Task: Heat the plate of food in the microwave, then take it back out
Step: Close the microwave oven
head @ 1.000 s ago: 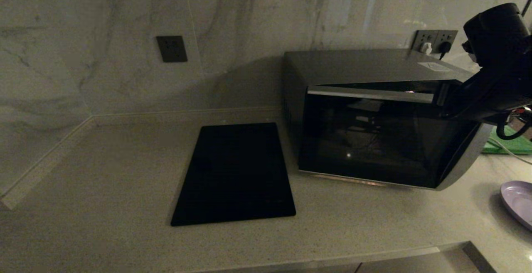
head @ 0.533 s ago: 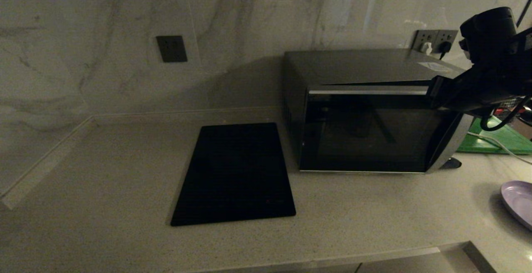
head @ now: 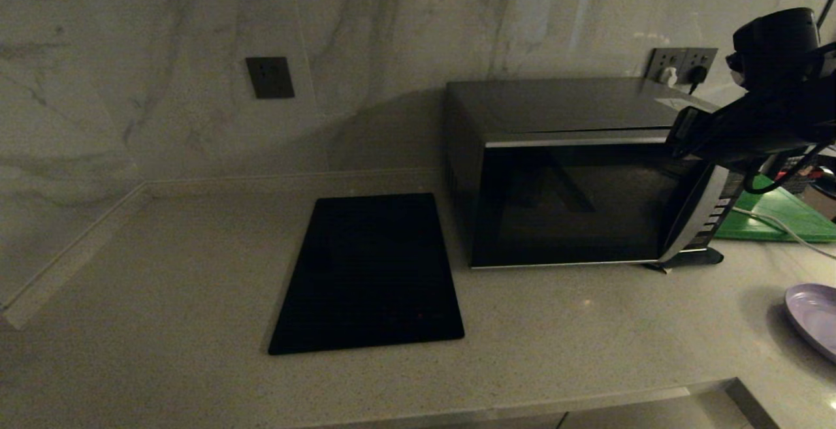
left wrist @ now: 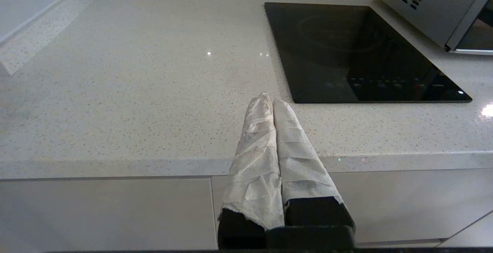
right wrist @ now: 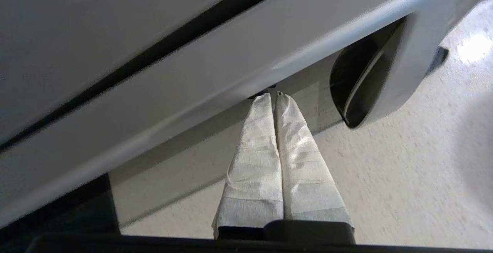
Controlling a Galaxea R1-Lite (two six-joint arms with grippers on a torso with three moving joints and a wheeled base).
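While the microwave stands at the back of the desk with its dark glass door up against the body, the right claw presses at the door's upper right corner, its two wrapped fingers pressed together and holding nothing. From the right wrist view the fingertips sit right at the silver band along the door's top edge, beside the curved handle end; whether they touch it I cannot tell for sure.

The step in hand looks like shutting the door. To do it well, the push should go squarely into the door, near the top edge where the latch is likely to be, and be kept up until the seam shows no gap. A glancing push risks sliding off the smooth band or nudging the whole oven back across the desk.

The plate of food lies on the desk to the right of the microwave and nearer the front edge, only its pale lilac rim showing; I see no food on the visible part. Judging by that, either heating has not begun or it is already finished.

The right arm reaches in from the microwave's right, forearm roughly level, wrist angled toward the door. The left claw hangs parked off the desk's front edge, left of the microwave and near the black cooktop, its fingers together and empty.
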